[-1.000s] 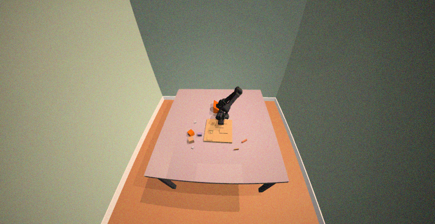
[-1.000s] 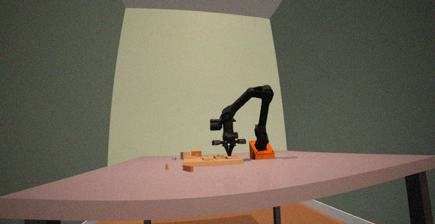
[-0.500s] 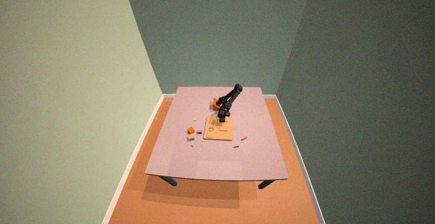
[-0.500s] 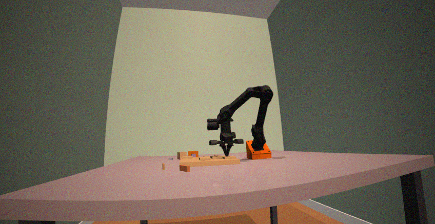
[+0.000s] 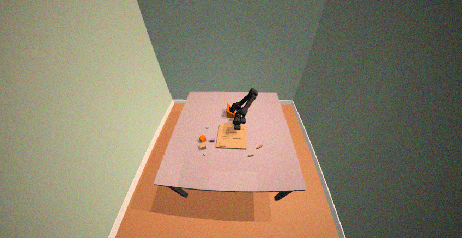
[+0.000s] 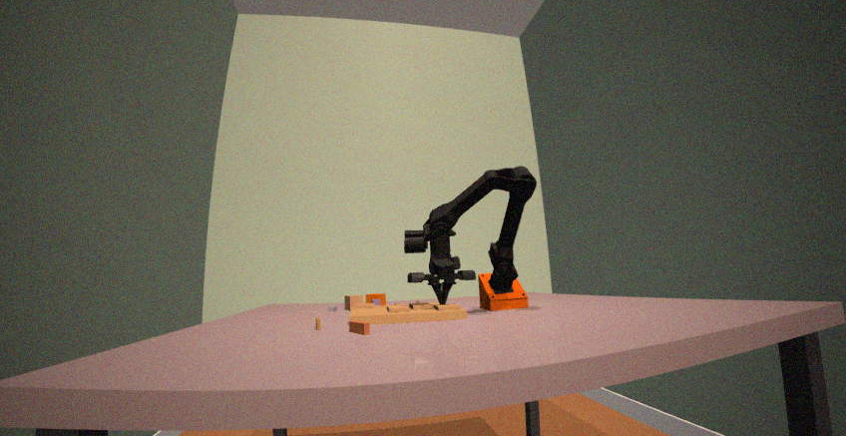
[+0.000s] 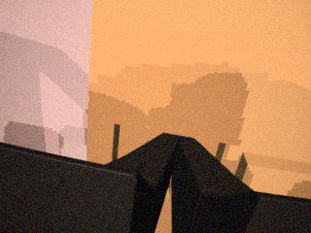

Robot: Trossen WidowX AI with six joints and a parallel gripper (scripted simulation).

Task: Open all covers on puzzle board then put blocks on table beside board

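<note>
The light wooden puzzle board (image 5: 239, 143) (image 6: 415, 316) (image 7: 131, 39) lies on the table in front of the arm. Low raised covers of the same wood colour show on its top; how far each one is open is too small to tell. My gripper (image 6: 442, 302) (image 7: 177, 140) is shut with nothing between its fingertips. It points down at the board's part nearest the arm base, its tips at or just above the top. In the top view the hand hides the tips and that part of the board. Whether any block sits in a well cannot be told.
Left of the board stand an orange cube (image 5: 202, 138), a tan block (image 5: 203, 146) (image 6: 353, 302) and a small purple block (image 5: 212, 140). Two small white pieces (image 5: 207, 127) (image 5: 204, 153) lie near them. A red-orange piece (image 5: 259, 146) (image 6: 359, 327) and a small tan piece (image 5: 250, 155) (image 6: 317, 323) lie to the right.
</note>
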